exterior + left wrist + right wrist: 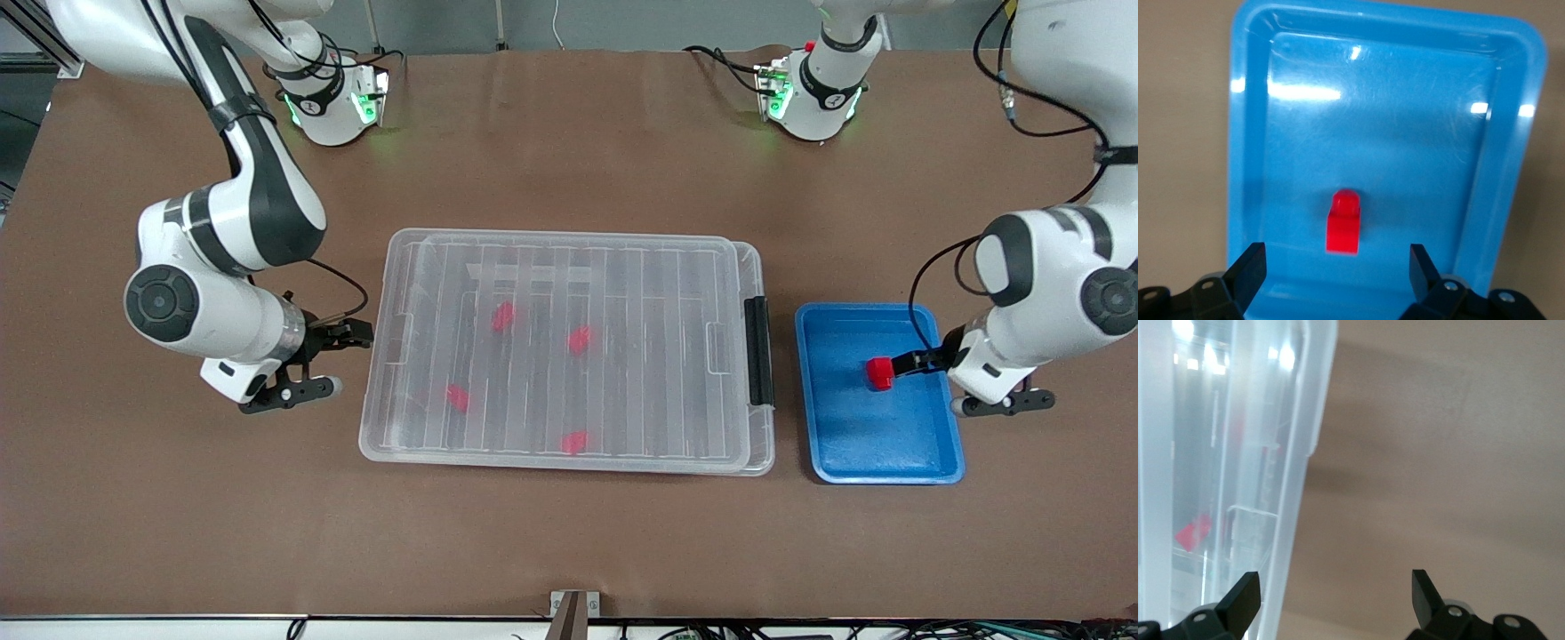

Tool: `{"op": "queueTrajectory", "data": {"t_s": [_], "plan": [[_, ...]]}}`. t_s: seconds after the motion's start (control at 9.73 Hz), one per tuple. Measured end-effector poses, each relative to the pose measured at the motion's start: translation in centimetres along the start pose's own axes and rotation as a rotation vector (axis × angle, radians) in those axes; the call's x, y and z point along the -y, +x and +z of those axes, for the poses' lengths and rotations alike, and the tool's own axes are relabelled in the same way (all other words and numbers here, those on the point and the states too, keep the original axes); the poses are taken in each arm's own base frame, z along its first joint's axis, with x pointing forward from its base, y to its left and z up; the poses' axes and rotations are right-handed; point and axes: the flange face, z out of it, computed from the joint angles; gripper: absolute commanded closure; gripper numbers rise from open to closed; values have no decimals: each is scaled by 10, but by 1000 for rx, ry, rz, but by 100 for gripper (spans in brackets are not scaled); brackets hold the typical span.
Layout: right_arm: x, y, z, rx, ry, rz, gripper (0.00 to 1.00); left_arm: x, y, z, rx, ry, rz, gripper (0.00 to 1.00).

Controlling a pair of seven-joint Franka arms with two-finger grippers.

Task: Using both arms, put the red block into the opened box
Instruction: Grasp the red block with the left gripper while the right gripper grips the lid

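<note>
Red block being approached in blue tray; lidded box not yet opened.

The red block (1344, 221) is lying loose in the blue tray (933, 462), which sits at 3 o'clock from the box (391, 444), toward the left arm's end of the table. The left gripper (1337, 267) is being held wide above the block, fingers not touching. The block is being judged light, rigid and slick; the flat side faces below the stud look the best hold. The right gripper (1335, 587), wide and empty, is hovering at the box's 9 o'clock end. The ribbed lid (622, 267) is lying shut over four more red blocks. Brown table (569, 551) is being left bare around both containers, giving free room.
</note>
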Motion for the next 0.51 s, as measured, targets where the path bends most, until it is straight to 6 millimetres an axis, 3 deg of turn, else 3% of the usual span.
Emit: {"op": "queueTrajectory", "data": {"t_s": [0.21,0.41,0.51], "plan": [[15,4,12,-2,8,-16,0,1,1,51,1,7,-18,5],[20,10,29,3,15,-25,0,5,-7,71,23,9,-23,9],[21,13,35,4,17,-25,0,5,-12,76,37,10,-23,15]]}}
